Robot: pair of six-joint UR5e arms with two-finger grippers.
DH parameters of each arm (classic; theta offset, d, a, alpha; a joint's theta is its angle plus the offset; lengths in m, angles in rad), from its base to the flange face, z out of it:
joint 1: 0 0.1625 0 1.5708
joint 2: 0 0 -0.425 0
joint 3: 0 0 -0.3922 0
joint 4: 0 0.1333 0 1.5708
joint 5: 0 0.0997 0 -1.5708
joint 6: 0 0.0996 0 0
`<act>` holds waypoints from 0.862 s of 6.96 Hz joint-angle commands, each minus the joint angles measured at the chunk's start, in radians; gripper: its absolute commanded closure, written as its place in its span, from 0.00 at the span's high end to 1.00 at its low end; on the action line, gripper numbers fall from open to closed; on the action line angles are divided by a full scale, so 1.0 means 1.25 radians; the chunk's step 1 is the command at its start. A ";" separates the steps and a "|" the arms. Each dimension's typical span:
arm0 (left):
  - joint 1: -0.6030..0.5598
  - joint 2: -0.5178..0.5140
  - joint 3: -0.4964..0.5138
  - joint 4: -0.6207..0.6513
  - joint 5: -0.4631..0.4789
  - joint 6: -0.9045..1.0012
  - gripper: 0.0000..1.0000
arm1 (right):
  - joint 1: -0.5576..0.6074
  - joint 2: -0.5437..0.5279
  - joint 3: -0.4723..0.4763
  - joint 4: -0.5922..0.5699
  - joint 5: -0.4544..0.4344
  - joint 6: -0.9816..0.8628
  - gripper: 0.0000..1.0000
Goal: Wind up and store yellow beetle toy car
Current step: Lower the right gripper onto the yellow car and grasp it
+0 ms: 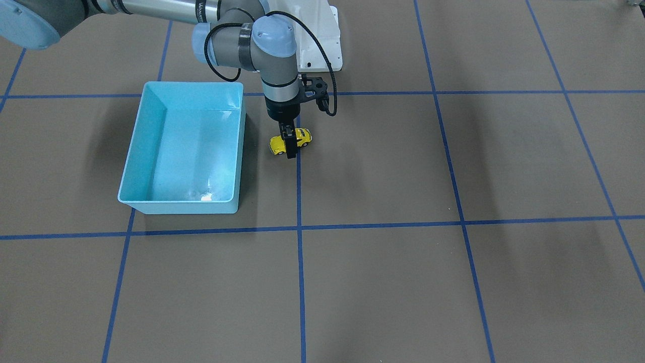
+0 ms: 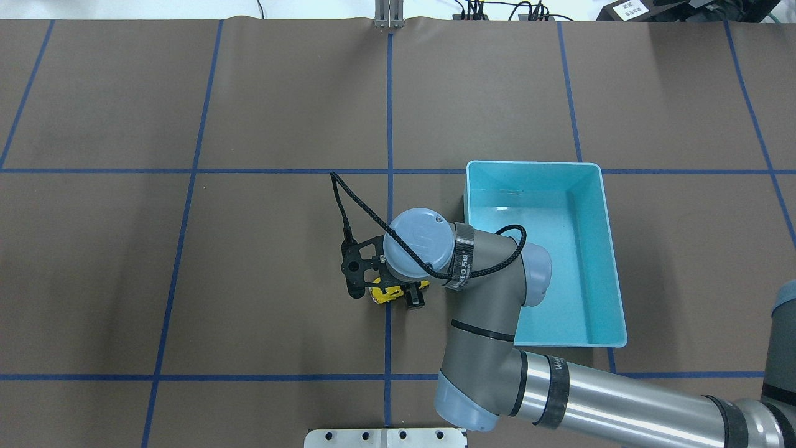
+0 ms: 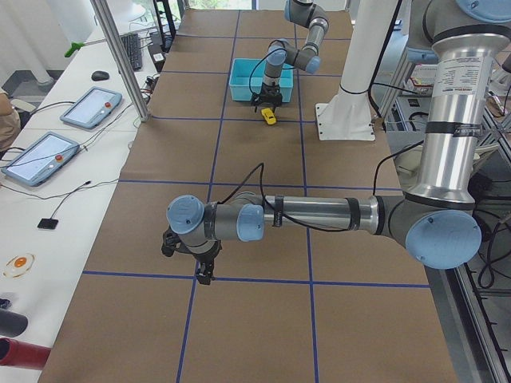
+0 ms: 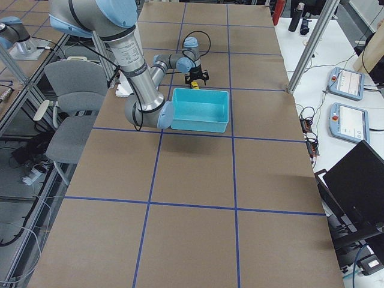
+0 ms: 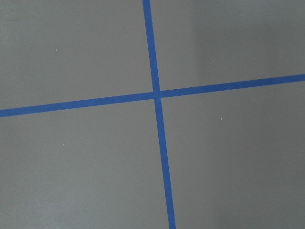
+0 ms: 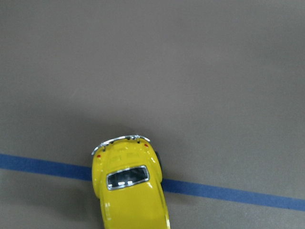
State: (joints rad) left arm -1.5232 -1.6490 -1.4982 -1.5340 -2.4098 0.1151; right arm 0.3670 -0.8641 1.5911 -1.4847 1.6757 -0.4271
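**While the right gripper (image 1: 291, 147) starts to close around the yellow beetle toy car (image 1: 304, 136), much of the toy is hidden**

Although the car stands on its wheels on the brown table (image 1: 403, 282), no single camera shows all of it. It sits across a line of blue tape (image 5: 157, 93), just beside the light-blue bin (image 1: 176, 206) but not touching it. From overhead, the right arm's wrist joint covers most of the body and leaves only a yellow sliver. From the front-facing view, the near black finger (image 1: 289, 150) crosses the car's middle and the far finger is lost behind it. The two fingers straddle the car's sides and are still wide open. The right wrist camera catches only the rounded rear, with its chrome bumper, two small red lights and dark back window. The lower edge of that picture cuts off the rest.

The left gripper (image 3: 201, 274) shows only in the side view from the robot's left, small and dark above the table, well apart from the car. Whether its fingers are apart or together cannot be told. Its wrist camera sees nothing but tape lines crossing on the table.

White lettering on a black band around the right forearm is partly wrapped out of sight and too small to read with confidence.
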 commanded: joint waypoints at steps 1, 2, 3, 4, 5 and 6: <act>0.000 0.000 0.000 0.000 0.000 0.000 1.00 | 0.000 0.000 0.000 0.007 -0.001 0.002 0.00; 0.000 0.000 0.001 0.000 0.000 -0.001 1.00 | 0.000 0.002 0.005 0.007 0.001 0.002 0.00; 0.000 0.000 0.001 0.000 0.000 0.000 1.00 | 0.000 0.004 0.010 0.007 -0.002 0.005 0.00; 0.000 0.000 0.001 0.000 0.000 -0.001 1.00 | 0.000 0.010 0.013 0.005 0.001 0.064 0.00; 0.000 0.000 0.001 0.000 0.000 0.000 1.00 | 0.000 0.019 0.023 0.004 0.003 0.083 0.00; 0.000 0.000 0.001 0.000 0.000 0.000 1.00 | 0.000 0.020 0.046 -0.001 0.004 0.083 0.00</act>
State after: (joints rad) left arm -1.5232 -1.6490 -1.4972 -1.5340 -2.4099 0.1146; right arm 0.3666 -0.8449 1.6213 -1.4808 1.6787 -0.3399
